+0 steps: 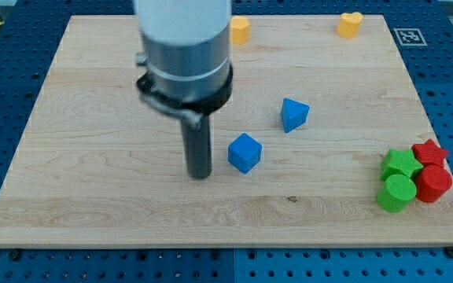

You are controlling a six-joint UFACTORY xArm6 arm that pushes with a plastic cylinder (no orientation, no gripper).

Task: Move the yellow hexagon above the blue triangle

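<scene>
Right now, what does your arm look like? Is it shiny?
A little! My arm is a fat cylinder, pale grey on top with a darker metal-grey band below. A black ring clamps its bottom end. From there a straight dark rod sticks down to my tip. I see no cables or markings.

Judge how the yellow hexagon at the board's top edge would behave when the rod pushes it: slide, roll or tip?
The yellow hexagon looks squat and flat-based, so it should slide, not roll or tip. An off-centre push would probably spin it. My tip is far below it, beside the blue cube.
</scene>
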